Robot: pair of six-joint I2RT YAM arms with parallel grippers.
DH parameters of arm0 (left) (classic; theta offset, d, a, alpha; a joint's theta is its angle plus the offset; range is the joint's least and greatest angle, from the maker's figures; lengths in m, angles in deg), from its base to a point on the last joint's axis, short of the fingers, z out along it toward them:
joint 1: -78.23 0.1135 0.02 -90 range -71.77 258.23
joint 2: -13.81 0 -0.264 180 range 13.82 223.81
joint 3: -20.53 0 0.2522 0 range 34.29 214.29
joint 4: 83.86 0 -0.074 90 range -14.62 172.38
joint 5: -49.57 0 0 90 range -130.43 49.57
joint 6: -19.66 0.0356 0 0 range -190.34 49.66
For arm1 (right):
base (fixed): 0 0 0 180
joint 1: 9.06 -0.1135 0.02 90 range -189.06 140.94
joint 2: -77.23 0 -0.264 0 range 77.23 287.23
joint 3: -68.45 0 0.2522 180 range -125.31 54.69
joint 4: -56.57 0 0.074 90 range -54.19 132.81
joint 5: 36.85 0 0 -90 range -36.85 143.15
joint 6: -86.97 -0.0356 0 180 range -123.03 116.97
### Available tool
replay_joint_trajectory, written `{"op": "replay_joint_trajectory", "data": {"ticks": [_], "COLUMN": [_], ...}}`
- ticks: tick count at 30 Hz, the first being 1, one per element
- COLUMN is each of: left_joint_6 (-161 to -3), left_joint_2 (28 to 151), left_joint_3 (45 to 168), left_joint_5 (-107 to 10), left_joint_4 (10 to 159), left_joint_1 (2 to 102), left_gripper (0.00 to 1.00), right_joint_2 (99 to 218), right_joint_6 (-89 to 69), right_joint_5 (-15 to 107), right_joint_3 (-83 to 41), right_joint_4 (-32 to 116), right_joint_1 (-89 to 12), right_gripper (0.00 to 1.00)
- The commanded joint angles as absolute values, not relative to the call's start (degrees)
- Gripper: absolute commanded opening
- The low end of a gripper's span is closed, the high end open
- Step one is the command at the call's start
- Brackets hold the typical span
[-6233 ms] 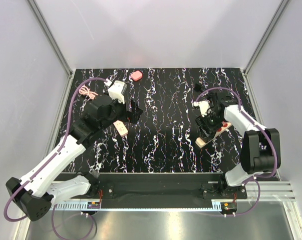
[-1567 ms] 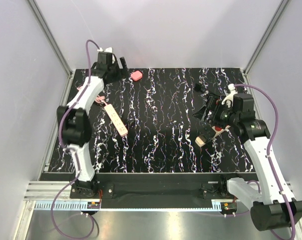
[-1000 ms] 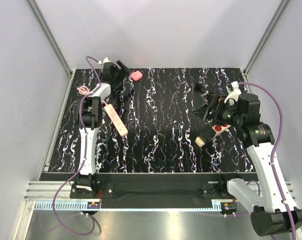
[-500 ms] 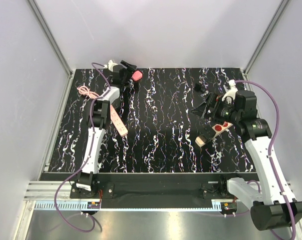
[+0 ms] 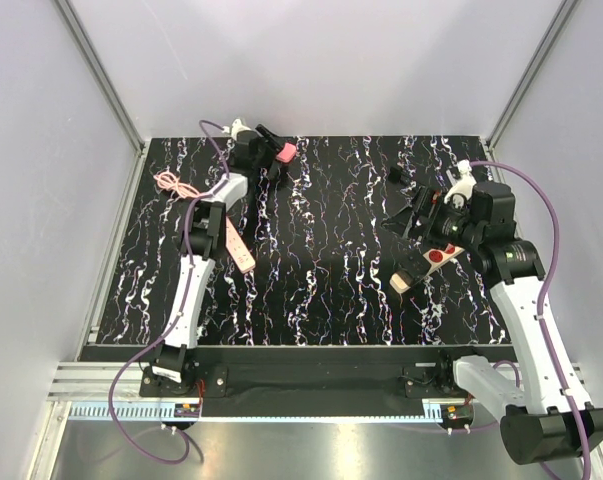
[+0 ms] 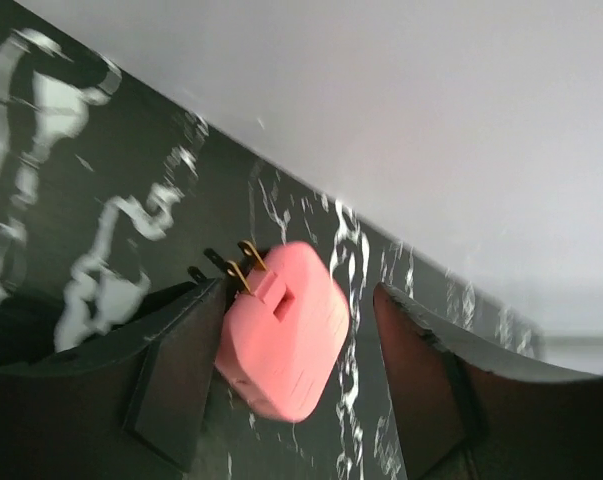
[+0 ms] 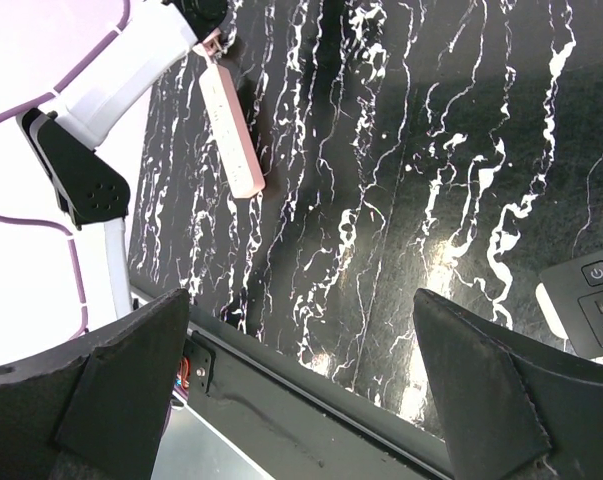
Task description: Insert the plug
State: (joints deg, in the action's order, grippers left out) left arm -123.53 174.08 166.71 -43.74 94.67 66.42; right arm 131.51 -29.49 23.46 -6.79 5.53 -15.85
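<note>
Newly swung to the back of the table (image 5: 321, 300), the left gripper (image 6: 296, 300) straddles the plug (image 6: 281, 345), fingers (image 6: 176, 380) wide to close on it, while the right gripper (image 7: 301, 350) hangs open near the socket strip (image 5: 424, 266)

Black marbled table (image 5: 321, 290): pink plug (image 6: 281, 330) between the left fingers (image 6: 176, 380), beige strip (image 5: 241, 250) in front of them, socket strip (image 7: 586, 305) beside the right fingers (image 7: 481, 400)
</note>
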Motion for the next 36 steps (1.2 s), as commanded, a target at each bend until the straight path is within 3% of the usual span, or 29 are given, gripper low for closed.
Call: {"op": "replay_joint_trajectory", "data": {"ticks": [1,13,17,19,20,23,24,26,29,36], "left_joint_6": [-114.5,-111.5,-105.9,-106.8,-108.1,-121.3,-123.7,-125.5,-122.4,-129.8], "left_joint_2": [168.1,166.4,156.3,150.5,149.3,149.9,151.3,156.2,160.3,165.2], "left_joint_3": [165.9,165.8,150.5,144.6,140.8,137.3,138.1,144.4,154.4,155.7], "left_joint_5": [-47.5,-55.0,-52.8,-50.7,-50.5,-51.7,-52.1,-53.9,-51.7,-36.5], "left_joint_4": [89.1,74.8,82.2,92.8,96.6,114.0,115.8,115.6,108.9,114.5], "left_joint_1": [63.6,61.5,60.4,60.7,61.0,62.8,63.1,63.6,63.1,64.5], "left_gripper": [0.67,0.54,0.56,0.56,0.52,0.29,0.16,0.07,0.01,0.0], "right_joint_2": [129.1,120.7,118.0,117.5,117.3,117.7,117.9,118.6,119.3,121.3], "right_joint_6": [-29.0,-32.5,-32.9,-33.6,-33.8,-34.3,-34.3,-34.0,-33.1,-31.9], "right_joint_5": [21.2,18.2,18.3,18.5,18.7,19.1,19.1,19.3,20.2,21.2], "right_joint_3": [-7.0,-4.9,-3.7,-2.9,-2.5,-1.9,-2.1,-2.4,-3.2,-5.1], "right_joint_4": [7.5,5.4,4.5,4.6,4.7,5.2,5.3,5.2,5.2,4.2], "right_joint_1": [-16.2,-16.2,-16.2,-16.1,-16.2,-16.2,-16.2,-16.1,-16.2,-16.2], "right_gripper": [1.0,1.0,1.0,1.0,1.0,1.0,1.0,1.0,1.0,1.0]}}
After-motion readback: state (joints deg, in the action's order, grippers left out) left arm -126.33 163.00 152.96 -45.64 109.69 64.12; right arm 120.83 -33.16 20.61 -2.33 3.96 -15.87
